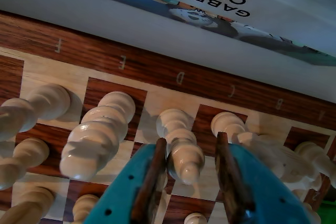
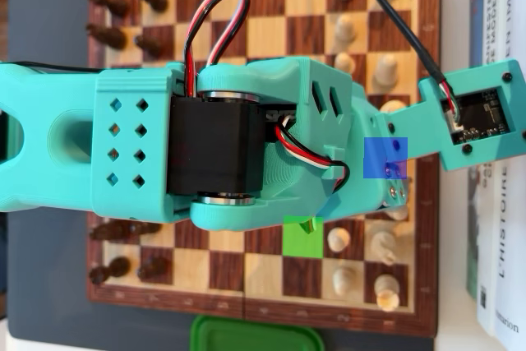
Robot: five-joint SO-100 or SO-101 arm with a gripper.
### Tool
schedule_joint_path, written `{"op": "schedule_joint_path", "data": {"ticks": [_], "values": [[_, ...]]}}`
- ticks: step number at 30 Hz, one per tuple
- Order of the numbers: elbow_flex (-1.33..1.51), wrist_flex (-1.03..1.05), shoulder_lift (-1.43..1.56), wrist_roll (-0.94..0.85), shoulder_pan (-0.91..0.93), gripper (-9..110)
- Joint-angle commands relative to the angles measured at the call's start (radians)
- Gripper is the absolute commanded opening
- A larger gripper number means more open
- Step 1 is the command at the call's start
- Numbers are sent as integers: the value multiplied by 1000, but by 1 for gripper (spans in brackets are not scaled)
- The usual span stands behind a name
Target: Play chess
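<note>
In the overhead view the teal arm (image 2: 131, 150) reaches in from the left edge and stretches across the middle of the frame to the right, its black servo (image 2: 215, 147) at the centre with red, white and black wires looping over the top. A camera mount (image 2: 481, 117) juts out at the right. In the wrist view the tool (image 1: 188, 167) rises from the bottom centre, its two brown-lined fingers (image 1: 149, 179) parted.

Teal printed arm (image 2: 123, 145), black servo (image 2: 215, 145), red-white-black cables (image 2: 215, 10)
</note>
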Motion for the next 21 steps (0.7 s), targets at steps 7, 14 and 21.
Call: {"op": "schedule_joint_path", "data": {"ticks": [7,14,21], "values": [[-40,-6,11,0,3,1],[-40,-9,11,0,3,0],[-43,-11,23,-3,8,0]]}}
